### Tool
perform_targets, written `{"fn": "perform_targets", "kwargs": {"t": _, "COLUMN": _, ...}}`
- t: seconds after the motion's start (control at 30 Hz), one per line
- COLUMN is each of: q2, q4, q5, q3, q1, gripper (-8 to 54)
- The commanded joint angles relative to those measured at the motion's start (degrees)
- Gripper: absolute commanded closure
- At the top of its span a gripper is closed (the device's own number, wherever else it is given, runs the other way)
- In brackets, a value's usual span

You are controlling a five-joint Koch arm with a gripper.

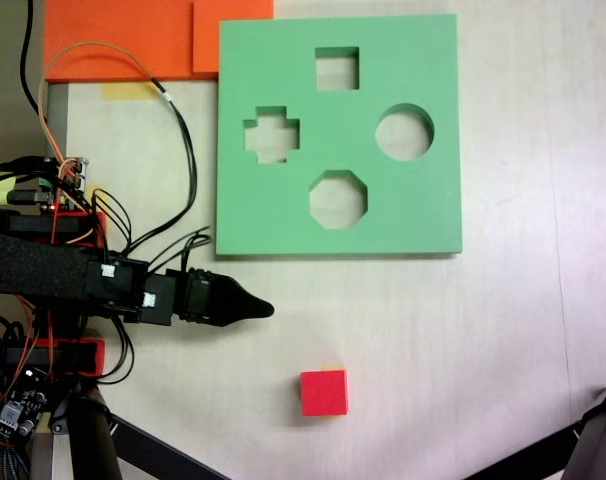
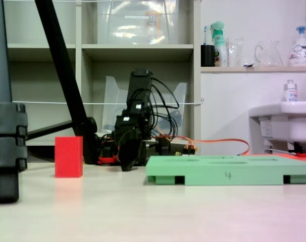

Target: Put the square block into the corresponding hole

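- Your red square block (image 2: 68, 157) stands upright on the bench (image 2: 153, 212), at the left.
- The green board (image 2: 228, 170) lies flat at the right, apart from it.
- Between them, farther back, your tool (image 2: 126, 160) hangs low, pointing toward you.

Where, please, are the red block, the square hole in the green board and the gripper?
Red block (image 1: 324, 392): a fixed view from above, middle of its top face.
Square hole (image 1: 337, 68): same view, table showing inside the cutout.
Green board (image 1: 283, 210): same view, bare lower-left part.
Gripper (image 1: 266, 309): same view, its dark tip.
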Motion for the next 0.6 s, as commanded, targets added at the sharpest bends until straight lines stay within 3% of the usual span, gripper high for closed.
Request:
{"fn": "perform_targets", "kwargs": {"t": 0.0, "q2": 3.4, "q4": 1.1, "q5": 0.6, "q3": 4.3, "q1": -0.4, "gripper": 11.0}}
{"fn": "perform_targets", "kwargs": {"t": 0.3, "q2": 3.5, "q4": 1.1, "q5": 2.7, "q3": 4.2, "q1": 0.3, "gripper": 11.3}}
{"fn": "perform_targets", "kwargs": {"t": 0.47, "q2": 3.6, "q4": -7.7, "q5": 36.1, "q3": 3.1, "q1": 0.3, "gripper": 13.9}}
{"fn": "perform_targets", "kwargs": {"t": 0.57, "q2": 3.6, "q4": -3.3, "q5": 54.1, "q3": -7.5, "q1": 0.1, "gripper": 15.2}}
